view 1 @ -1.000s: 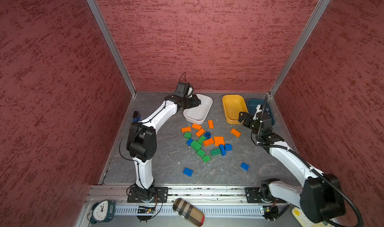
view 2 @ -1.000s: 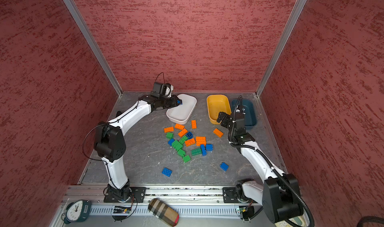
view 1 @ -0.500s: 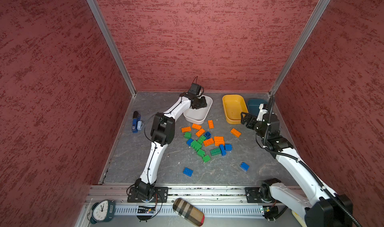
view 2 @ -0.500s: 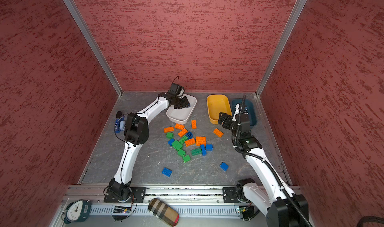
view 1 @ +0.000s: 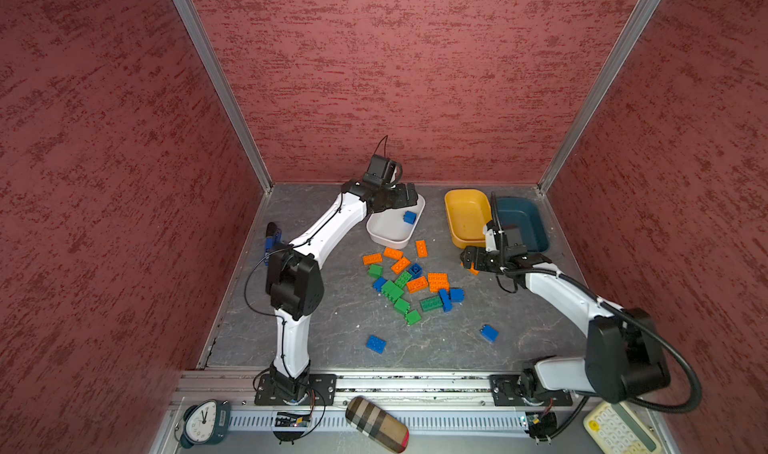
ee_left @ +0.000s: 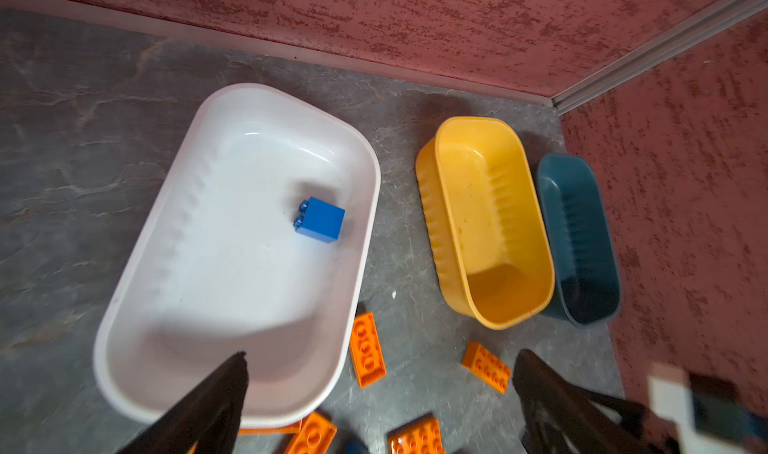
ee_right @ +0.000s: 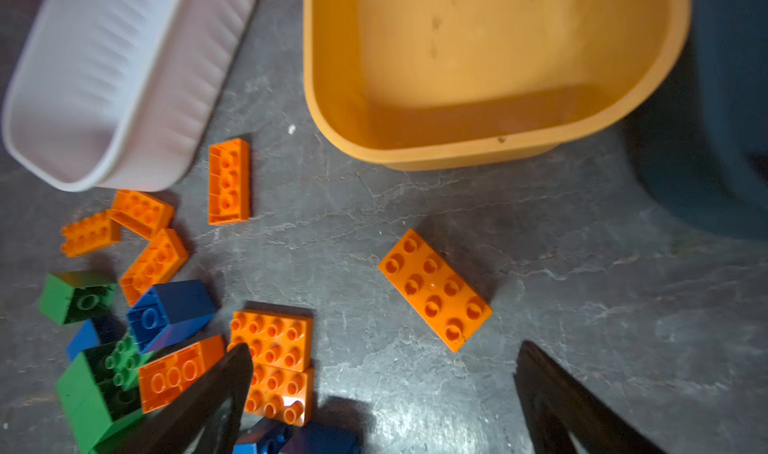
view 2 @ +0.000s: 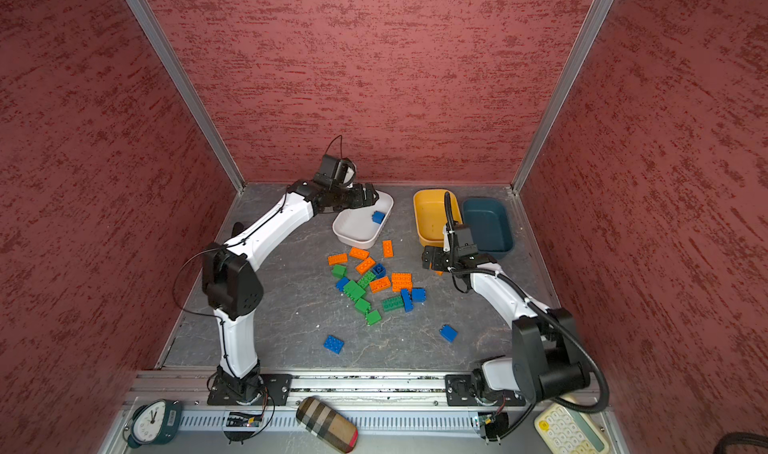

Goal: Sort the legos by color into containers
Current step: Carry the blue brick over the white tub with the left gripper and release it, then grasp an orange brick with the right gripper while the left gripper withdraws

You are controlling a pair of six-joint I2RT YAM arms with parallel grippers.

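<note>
A blue lego (ee_left: pixel 322 220) lies on its side inside the white container (ee_left: pixel 166 206), seen in both top views (view 1: pixel 409 217) (view 2: pixel 377 217). My left gripper (ee_left: pixel 382 354) hovers open and empty over that tub's far end (view 1: pixel 405 196). The yellow-orange container (view 1: pixel 465 215) and the dark teal container (view 1: pixel 521 223) stand side by side at the back right. My right gripper (ee_right: pixel 384 346) is open just above a lone orange lego (ee_right: pixel 434 290) in front of the yellow tub (ee_right: pixel 478 57); in a top view it (view 1: pixel 467 258) mostly covers that brick. Several orange, green and blue legos (view 1: pixel 411 281) lie heaped mid-table.
Two blue bricks lie apart near the front (view 1: pixel 375 344) (view 1: pixel 489 333). A blue-and-black gadget (view 1: pixel 272 240) sits by the left wall. Beyond the front rail are a clock (view 1: pixel 205 420), a checkered case (view 1: pixel 376 425) and a keypad (view 1: pixel 619 427). Red walls close three sides.
My left gripper has opened and the blue lego it carried now lies in the white tub. My right gripper has moved down and forward over the lone orange lego, still open.
</note>
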